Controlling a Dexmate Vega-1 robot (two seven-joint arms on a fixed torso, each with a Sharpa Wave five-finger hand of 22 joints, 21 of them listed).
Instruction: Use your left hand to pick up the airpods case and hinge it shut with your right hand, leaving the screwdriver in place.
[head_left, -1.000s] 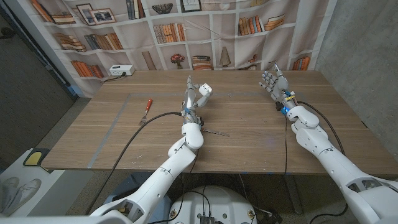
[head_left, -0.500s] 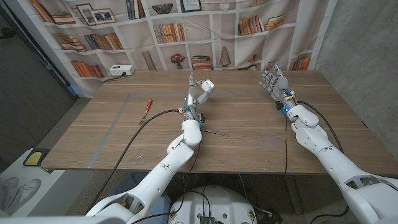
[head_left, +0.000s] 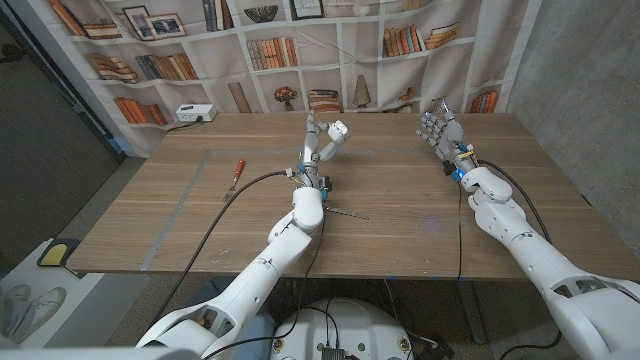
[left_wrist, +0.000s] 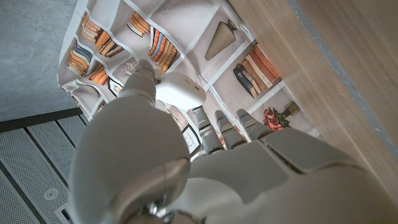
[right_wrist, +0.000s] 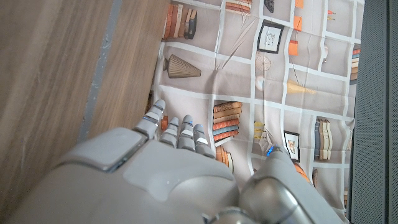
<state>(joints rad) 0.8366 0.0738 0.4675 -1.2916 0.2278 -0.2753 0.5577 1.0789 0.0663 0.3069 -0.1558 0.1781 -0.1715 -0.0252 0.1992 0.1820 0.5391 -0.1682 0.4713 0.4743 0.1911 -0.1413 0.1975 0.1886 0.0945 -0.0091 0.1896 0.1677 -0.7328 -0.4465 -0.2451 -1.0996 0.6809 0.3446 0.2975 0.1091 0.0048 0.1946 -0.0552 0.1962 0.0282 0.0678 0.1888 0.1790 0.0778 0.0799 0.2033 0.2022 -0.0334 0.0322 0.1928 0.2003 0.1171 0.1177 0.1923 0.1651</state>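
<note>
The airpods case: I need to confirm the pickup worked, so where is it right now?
In the head view the airpods case is off the table, held up in the left hand near the far middle, well right of the red-handled fork.

**Stuff around the table that nobody's touching**

Wooden table (head_left: 400, 200) with a bookshelf-print backdrop (head_left: 250, 40) hanging behind it. White power strip (head_left: 194, 114) sits at the far left corner of the tabletop. Pair of pale sneakers (head_left: 25, 300) on the floor, lower left.

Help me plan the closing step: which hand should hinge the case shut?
Right. The left hand already holds the case lifted off the table, while the right hand is free, fingers apart.
</note>
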